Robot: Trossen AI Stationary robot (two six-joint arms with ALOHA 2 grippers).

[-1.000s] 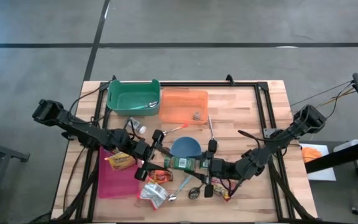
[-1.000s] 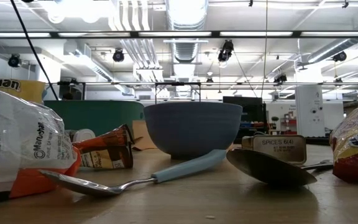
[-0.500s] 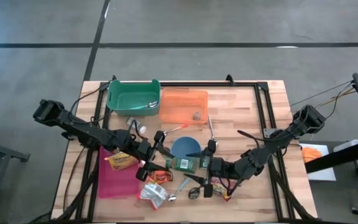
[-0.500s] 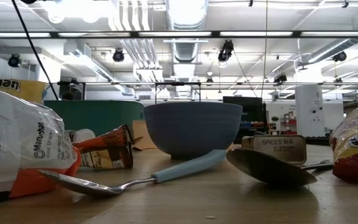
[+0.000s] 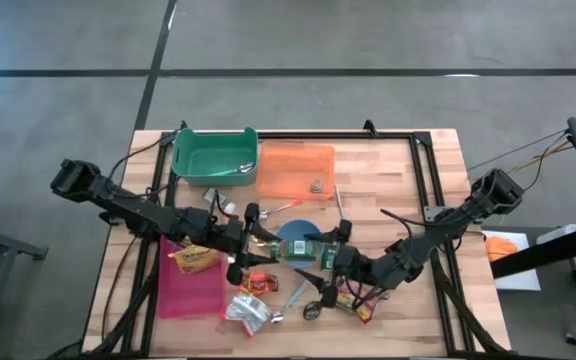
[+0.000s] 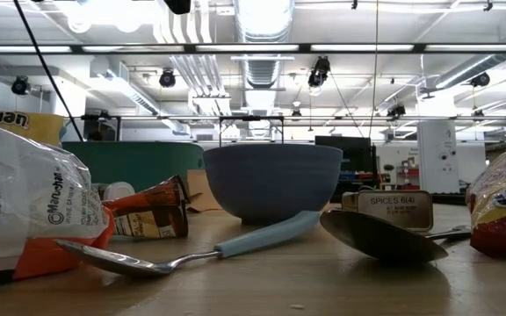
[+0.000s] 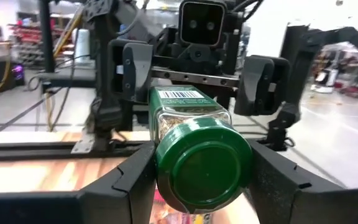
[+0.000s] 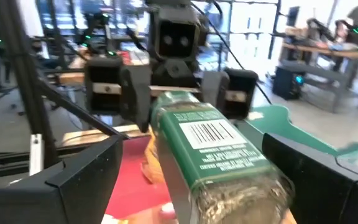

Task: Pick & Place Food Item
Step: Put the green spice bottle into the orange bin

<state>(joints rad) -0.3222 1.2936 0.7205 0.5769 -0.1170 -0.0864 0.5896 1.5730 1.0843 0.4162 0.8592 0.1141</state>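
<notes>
Glossy green plastic lid on clear spice jar; wooden table.

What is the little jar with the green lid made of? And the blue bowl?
The jar looks like clear glass or plastic: you can see the dried herbs inside; which one, I cannot tell. Its green lid looks like smooth, slightly shiny plastic. The blue bowl has a dull, even surface, so perhaps matte plastic or ceramic.

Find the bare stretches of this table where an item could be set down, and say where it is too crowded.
Bare wood lies right of the orange bin, toward the table's back right corner, and along the left edge beside the green bin. The front middle is crowded: blue bowl, spoons, snack packets, pink mat and both arms.
</notes>
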